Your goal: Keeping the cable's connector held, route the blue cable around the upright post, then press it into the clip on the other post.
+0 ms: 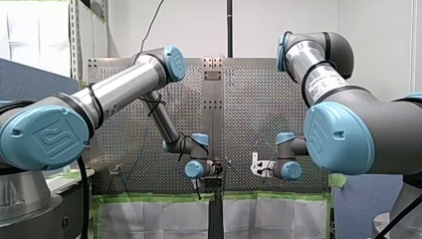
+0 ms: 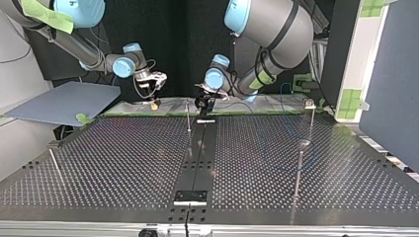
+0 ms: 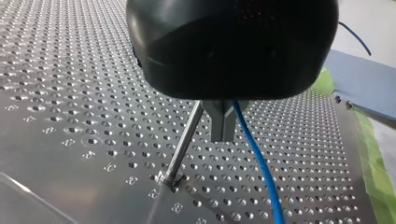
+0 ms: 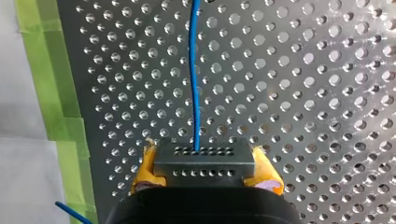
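— Now, where is the cable?

— Look to your right wrist view. The right gripper (image 4: 204, 164) is clamped on the grey connector (image 4: 204, 156), with a yellow pad (image 4: 145, 165) pressed to each end. The blue cable (image 4: 194, 79) leaves the connector and runs straight ahead over the perforated table (image 4: 303, 93). Green tape (image 4: 46, 84) edges the table beside it.

— And the other arm?

— You find the left gripper (image 3: 223, 133) low over the table, its metal fingers drawn together to a narrow tip (the black housing hides their roots). The cable comes down against one side of them. You cannot tell whether it is pinched or only brushing past.

— What stands in the way?

— An upright post (image 3: 183, 144) stands just beside those fingers, on the side away from the cable. In your top view it stands at the far end of the black centre strip (image 2: 197, 153). Two capped posts, one near (image 2: 299, 165) and one far (image 2: 311, 118), stand well apart at that view's right. A bare post (image 2: 54, 160) stands alone at its left. A blue-grey board (image 2: 59, 101) lies off the table's far left corner, near the right gripper.
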